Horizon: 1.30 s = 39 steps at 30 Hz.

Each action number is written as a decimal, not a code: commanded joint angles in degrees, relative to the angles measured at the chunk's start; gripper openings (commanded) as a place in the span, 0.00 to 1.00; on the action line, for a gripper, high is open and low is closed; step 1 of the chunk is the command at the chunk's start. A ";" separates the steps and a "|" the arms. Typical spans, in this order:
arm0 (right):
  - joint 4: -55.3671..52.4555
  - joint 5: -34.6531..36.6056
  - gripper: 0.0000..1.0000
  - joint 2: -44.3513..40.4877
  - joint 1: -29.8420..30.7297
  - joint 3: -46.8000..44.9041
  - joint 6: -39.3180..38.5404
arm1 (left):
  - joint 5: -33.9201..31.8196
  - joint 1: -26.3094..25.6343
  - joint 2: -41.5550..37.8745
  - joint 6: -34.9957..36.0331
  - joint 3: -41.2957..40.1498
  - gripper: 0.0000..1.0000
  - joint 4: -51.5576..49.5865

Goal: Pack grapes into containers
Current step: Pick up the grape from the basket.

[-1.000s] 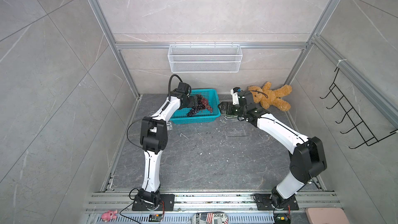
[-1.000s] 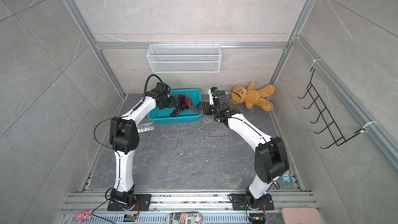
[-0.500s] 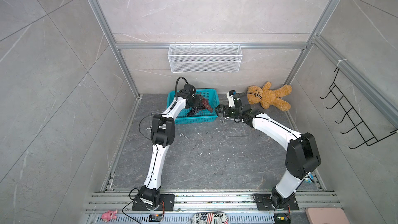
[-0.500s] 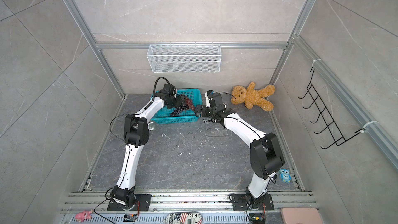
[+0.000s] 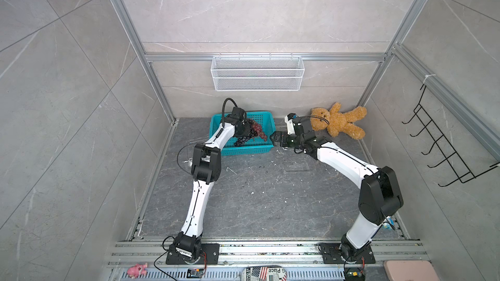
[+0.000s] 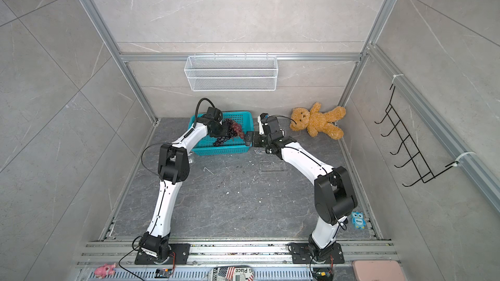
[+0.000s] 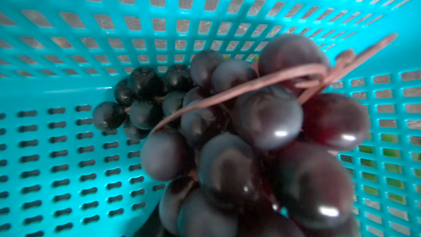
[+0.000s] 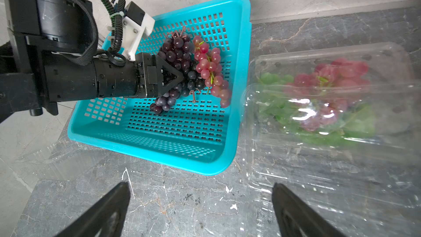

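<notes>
Dark purple grapes (image 8: 177, 53) and a reddish-pink bunch (image 8: 211, 71) lie together in the teal basket (image 8: 159, 149). My left gripper (image 8: 180, 77) reaches into the basket and is shut on the dark grapes (image 5: 243, 140). In the left wrist view these grapes (image 7: 250, 133) fill the frame and hide the jaws. My right gripper (image 8: 200, 186) hangs open over bare floor, just off the basket's near corner. Beside it lies a clear container (image 8: 330, 92) with green and red grapes inside. In both top views the right gripper (image 5: 274, 139) (image 6: 248, 139) sits at the basket's right end.
Another clear container (image 8: 52, 156) lies against the basket's other side, and one more (image 5: 296, 164) on the floor under the right arm. A teddy bear (image 5: 338, 121) lies at the back right. A white wire basket (image 5: 257, 72) hangs on the back wall, a black hook rack (image 5: 443, 147) on the right wall.
My left gripper has pushed further into the basket and closed on the dark grapes. The right gripper has shifted slightly towards the basket and stayed open.
</notes>
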 commanded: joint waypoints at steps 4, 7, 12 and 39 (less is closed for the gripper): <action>-0.83 0.57 0.99 -1.06 0.07 -0.49 0.09 | -1.50 2.84 -8.35 -0.95 -5.67 0.34 -0.67; -0.85 0.35 0.99 -0.97 0.09 -0.50 0.33 | -1.80 3.51 -10.32 -1.38 -7.87 0.34 -1.26; -0.87 -0.18 0.99 -0.93 0.09 -0.40 0.72 | -5.49 4.52 -14.08 -0.49 -7.83 0.34 -5.33; -2.02 -0.49 1.00 -0.45 -0.23 0.71 0.37 | 3.24 2.04 -8.64 -6.31 4.69 0.78 -8.23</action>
